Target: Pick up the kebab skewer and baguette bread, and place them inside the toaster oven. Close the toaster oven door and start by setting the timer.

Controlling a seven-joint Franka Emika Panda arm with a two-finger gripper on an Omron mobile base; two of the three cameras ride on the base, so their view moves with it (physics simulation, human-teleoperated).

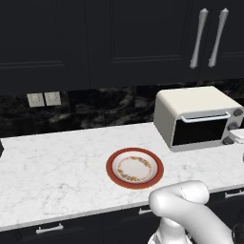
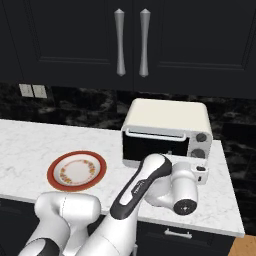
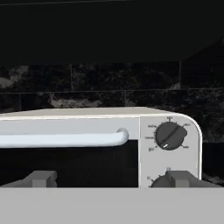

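Observation:
The cream-white toaster oven (image 1: 190,102) stands at the right of the counter, and its door (image 2: 150,145) is shut, with the silver bar handle (image 3: 65,139) across the top. My gripper (image 3: 113,178) is open and held close to the oven's front, at its right end by the knob panel. Its right fingertip (image 3: 186,177) sits just beside the lower knob (image 3: 157,181), below the upper knob (image 3: 169,135). The hand (image 2: 200,172) hangs in front of the lower knob. The kebab skewer and baguette bread are out of view, and nothing can be made out behind the dark glass.
A red-rimmed plate (image 1: 112,167) with nothing on it lies on the white marble counter (image 1: 57,167), left of the oven. Dark upper cabinets with silver handles (image 2: 120,42) hang above. Wall outlets (image 1: 44,99) sit on the black backsplash. The counter's front edge runs below the plate.

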